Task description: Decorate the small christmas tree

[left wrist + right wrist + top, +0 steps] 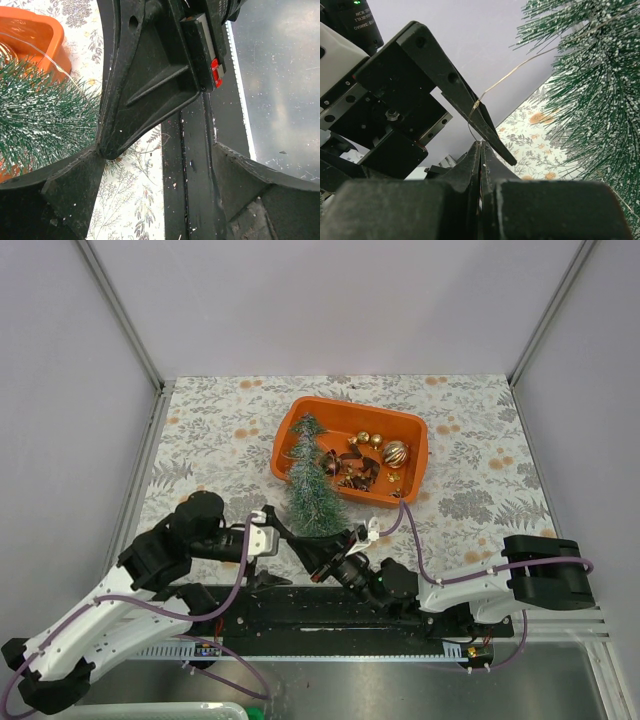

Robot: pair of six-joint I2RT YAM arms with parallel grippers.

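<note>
1. I see the small christmas tree (312, 485) standing upright on the floral cloth (200, 450), at the near left corner of the orange tray (360, 408) (gold and dark baubles (394, 453) lie loose inside it).
2. My left gripper (156, 147) is spread wide and grips nothing.
3. My right gripper (480, 150) is pinched closed on a thin wire (520, 65), which runs up into the tree's needles.
4. The two grippers are tip to tip, just in front of the tree's foot.

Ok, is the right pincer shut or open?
Shut: on the right pincer the fingers press together, no gap, pinching a thin wire that runs to the tree.
</note>
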